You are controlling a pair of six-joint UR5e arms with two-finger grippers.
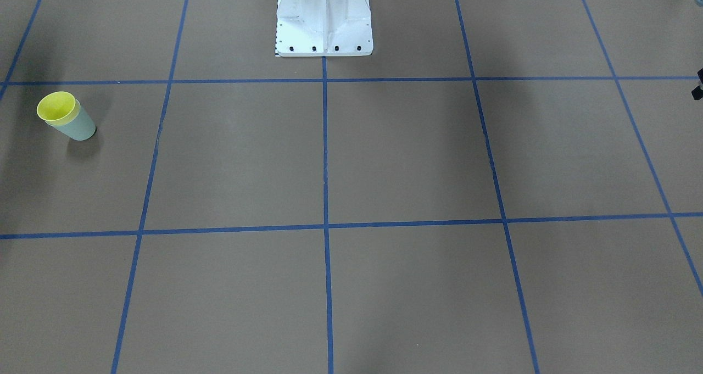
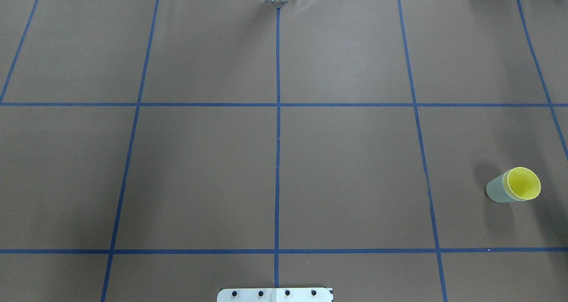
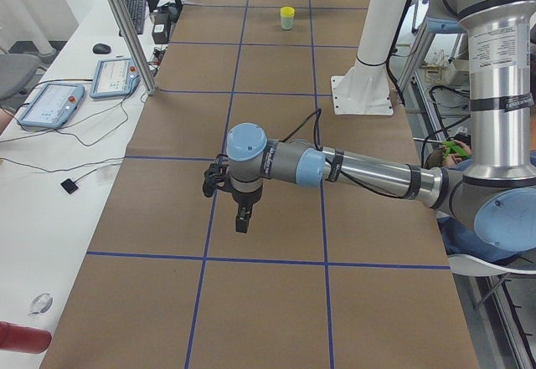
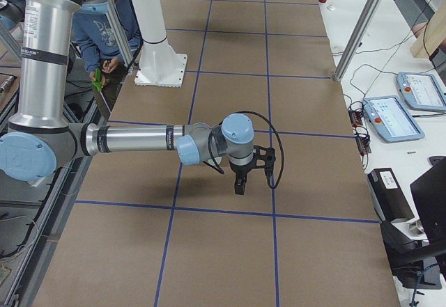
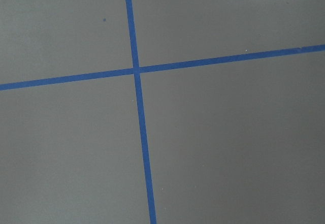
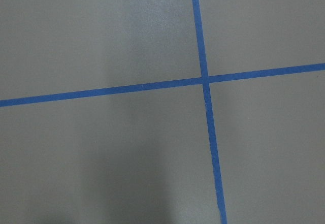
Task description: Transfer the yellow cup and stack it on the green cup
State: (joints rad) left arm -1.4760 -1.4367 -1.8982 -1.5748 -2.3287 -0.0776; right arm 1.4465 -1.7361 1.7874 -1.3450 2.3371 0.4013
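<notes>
Closest to the camera at the left end, the left arm (image 3: 368,172) reached level across the middle of the frame. Its left gripper (image 3: 241,222) pointed straight down well above the brown counter (image 2: 346,173), beside a crossing of blue tape lines (image 5: 137,107). From that side view it could not be told how far the fingers were parted, nor whether they had hold of anything. In the view from the other end the right arm (image 4: 132,140) lay in a like pose, with the right gripper (image 4: 240,187) hanging over the centre of the frame, and its opening likewise could not be told. Both wrist views showed only bare counter and crossed tape. The yellow cup (image 2: 523,183) sat nested inside the green cup (image 2: 496,191), only its rim and inside showing above the green wall. The pair stood upright on the counter at the lower right of the overhead frame, well apart from both grippers. In the front-facing view the yellow cup (image 1: 56,107) and green cup (image 1: 81,127) stood at the upper left, far from the white pedestal (image 1: 324,20) at top centre. From the left end they appeared small at the top of the frame, yellow cup (image 3: 287,10) above green cup (image 3: 287,23).
</notes>
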